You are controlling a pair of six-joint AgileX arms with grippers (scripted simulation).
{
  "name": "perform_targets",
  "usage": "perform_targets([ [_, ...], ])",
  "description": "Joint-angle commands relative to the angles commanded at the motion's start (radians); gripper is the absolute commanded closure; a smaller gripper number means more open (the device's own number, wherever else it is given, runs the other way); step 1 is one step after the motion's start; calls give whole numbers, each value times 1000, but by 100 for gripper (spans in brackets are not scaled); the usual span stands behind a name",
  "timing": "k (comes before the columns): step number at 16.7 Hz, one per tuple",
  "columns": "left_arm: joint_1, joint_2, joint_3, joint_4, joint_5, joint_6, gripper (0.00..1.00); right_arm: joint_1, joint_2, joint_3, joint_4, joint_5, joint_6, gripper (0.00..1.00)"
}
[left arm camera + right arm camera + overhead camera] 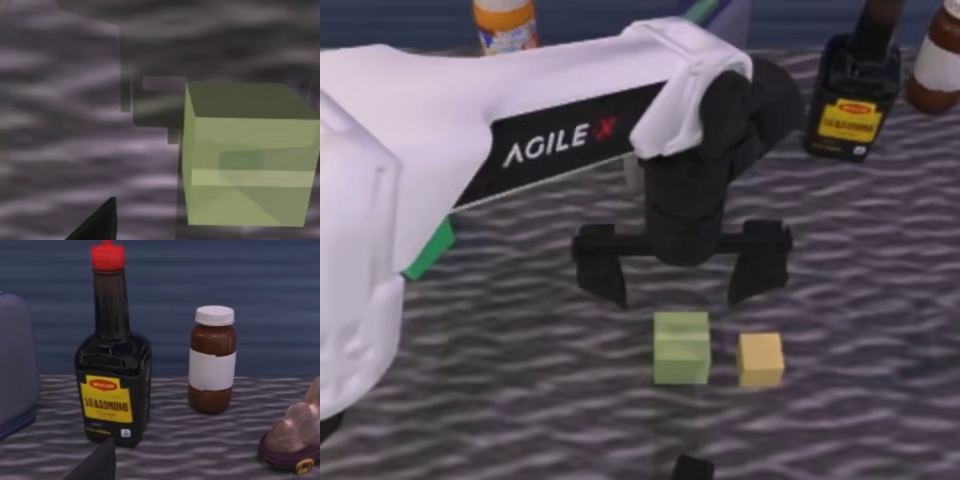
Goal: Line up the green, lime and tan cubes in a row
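Hovering over the middle of the top view, the left gripper [678, 282] is hanging with its jaws spread wide and holding nothing, just above the lime cube [681, 347] in the frame. That cube is sitting on the table [860, 300] at lower centre, with the tan cube [760, 359] just beside it to the right, a narrow gap between them. Only a sliver of the green cube [432, 252] is peeking out from under the white arm at the left edge (most of it is hidden). All three are looking rigid, matte and light, so they are likely to take a firm squeeze without slipping or denting. Flat opposite side faces are offering the obvious hold, centred, jaws parallel to the faces. The lime cube is filling the right half of the left wrist view. Only the dark tip of the right gripper is showing in the top view, at the bottom edge; whether its jaws are parted I cannot tell.
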Motion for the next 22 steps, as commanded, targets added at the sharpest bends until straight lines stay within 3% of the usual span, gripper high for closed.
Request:
perform_targets([
  [3,56,14,15,-8,0,96,0,0,0,0,0,0,0,0],
  [6,158,29,30,-16,1,275,0,0,0,0,0,0,0,0],
  [16,613,55,48,-38,8,1148,0,0,0,0,0,0,0,0],
  [19,710,43,47,-31,11,1293,0,0,0,0,0,0,0,0],
  [22,749,35,46,-25,13,1344,0,0,0,0,0,0,0,0],
])
